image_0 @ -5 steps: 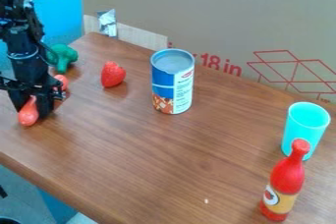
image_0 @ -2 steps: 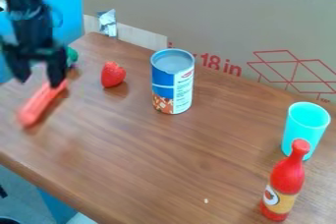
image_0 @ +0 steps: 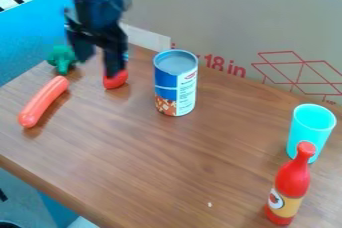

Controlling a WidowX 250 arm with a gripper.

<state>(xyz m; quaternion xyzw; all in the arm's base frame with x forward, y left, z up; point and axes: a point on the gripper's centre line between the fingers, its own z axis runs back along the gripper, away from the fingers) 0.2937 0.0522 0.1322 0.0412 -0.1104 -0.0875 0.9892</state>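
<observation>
The gripper (image_0: 99, 61) hangs open at the upper left with nothing held, its fingers apart. One finger is in front of the top of the red strawberry (image_0: 115, 80); whether they touch I cannot tell. Left of the other finger is a green broccoli piece (image_0: 61, 58). A reddish-orange sausage (image_0: 43, 103) lies slanted on the wooden table (image_0: 140, 162), lower left of the gripper. To the gripper's right stands a blue and white can (image_0: 176, 84).
A turquoise cup (image_0: 310, 131) stands at the right, behind an upright red bottle (image_0: 290, 184) with a yellow label. A large cardboard panel (image_0: 220, 17) runs along the table's back edge.
The gripper has let go of the sausage and risen, then moved right and back toward the strawberry. The sausage lies where it was.
</observation>
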